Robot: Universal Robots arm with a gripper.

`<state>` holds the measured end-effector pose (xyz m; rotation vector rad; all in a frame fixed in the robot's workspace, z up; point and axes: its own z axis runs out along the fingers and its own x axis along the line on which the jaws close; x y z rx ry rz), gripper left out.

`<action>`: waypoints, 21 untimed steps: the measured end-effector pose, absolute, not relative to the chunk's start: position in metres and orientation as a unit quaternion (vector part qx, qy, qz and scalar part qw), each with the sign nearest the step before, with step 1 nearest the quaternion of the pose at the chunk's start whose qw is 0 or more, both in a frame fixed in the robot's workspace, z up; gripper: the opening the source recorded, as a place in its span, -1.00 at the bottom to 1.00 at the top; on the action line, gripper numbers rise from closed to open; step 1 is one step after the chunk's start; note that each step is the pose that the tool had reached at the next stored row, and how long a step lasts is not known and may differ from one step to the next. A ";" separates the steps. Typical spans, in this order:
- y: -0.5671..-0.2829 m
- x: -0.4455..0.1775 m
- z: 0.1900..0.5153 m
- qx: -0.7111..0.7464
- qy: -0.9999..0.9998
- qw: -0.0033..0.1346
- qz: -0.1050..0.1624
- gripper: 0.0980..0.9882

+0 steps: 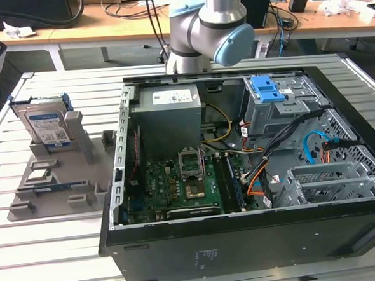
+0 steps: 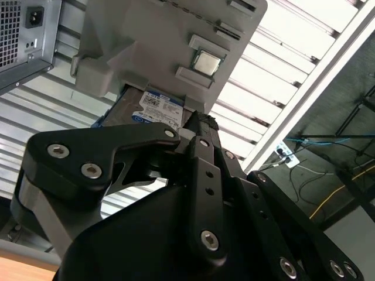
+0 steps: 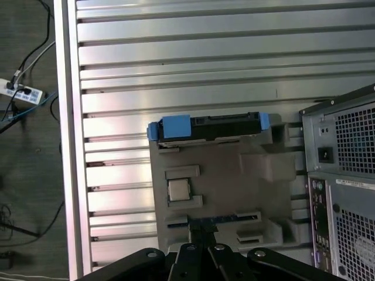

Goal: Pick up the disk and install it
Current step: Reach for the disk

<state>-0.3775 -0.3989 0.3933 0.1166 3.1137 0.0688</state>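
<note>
Okay, the disk (image 1: 46, 125) stands on edge in a grey holder (image 1: 70, 192) at the exterior view's upper left. The holder sits on the slatted table (image 1: 55, 263), just beside the open computer case (image 1: 245, 251) that takes the frame's middle and right. We see the arm (image 1: 209, 24) at top centre. In the first wrist view the gripper (image 3: 202, 227) reads closed on nothing, hanging over the holder, apart from the disk. A chip (image 3: 177, 189) lies in the holder near the disk.

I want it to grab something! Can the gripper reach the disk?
Probably yes: the disk stands upright in the grey holder, its top edge uncovered, apart from the computer case.
</note>
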 end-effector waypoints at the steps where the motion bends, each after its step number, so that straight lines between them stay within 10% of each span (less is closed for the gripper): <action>1: -0.399 -0.381 0.393 0.037 0.999 0.012 0.022 -0.98; 21: -0.393 -0.424 0.393 0.037 0.999 0.012 0.022 -0.98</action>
